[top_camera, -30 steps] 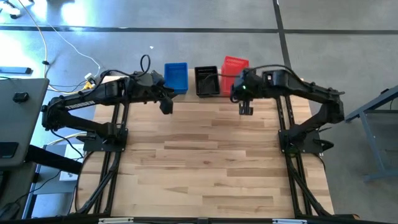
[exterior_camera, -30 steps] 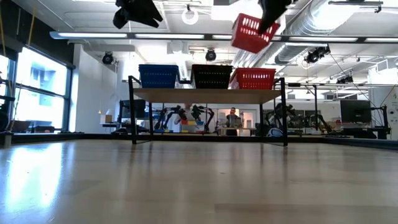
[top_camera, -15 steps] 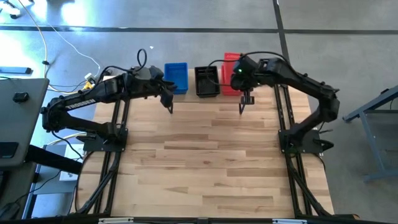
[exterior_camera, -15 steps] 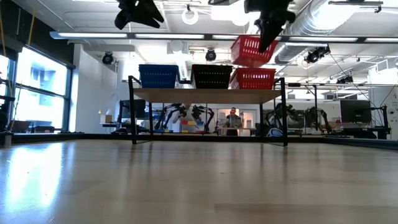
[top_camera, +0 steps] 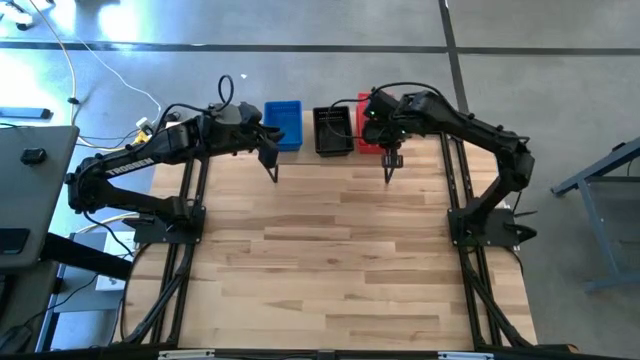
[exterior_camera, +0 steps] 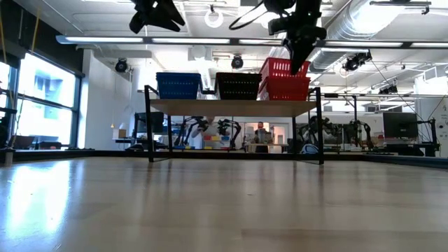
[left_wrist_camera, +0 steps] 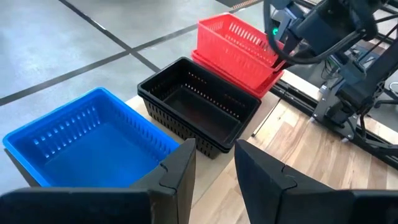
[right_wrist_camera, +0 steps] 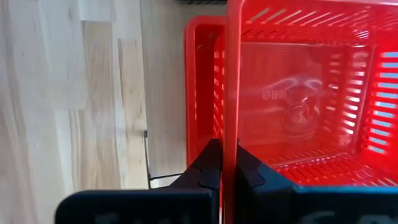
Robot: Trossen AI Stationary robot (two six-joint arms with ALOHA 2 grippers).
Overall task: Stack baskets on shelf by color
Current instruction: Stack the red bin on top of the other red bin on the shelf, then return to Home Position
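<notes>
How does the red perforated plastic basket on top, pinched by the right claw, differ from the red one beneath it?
The upper red perforated plastic basket is clamped by its rim wall in the shut right gripper; the lower red basket sits free on the light-wood shelf. The upper one is only partly nested, riding high and offset, while the lower one rests flat. Both share the same colour, shape and slotted walls.

Blue basket (left_wrist_camera: 87, 140); black basket (left_wrist_camera: 196, 106); red perforated baskets (left_wrist_camera: 239, 46); light-wood shelf (exterior_camera: 234, 106).
</notes>
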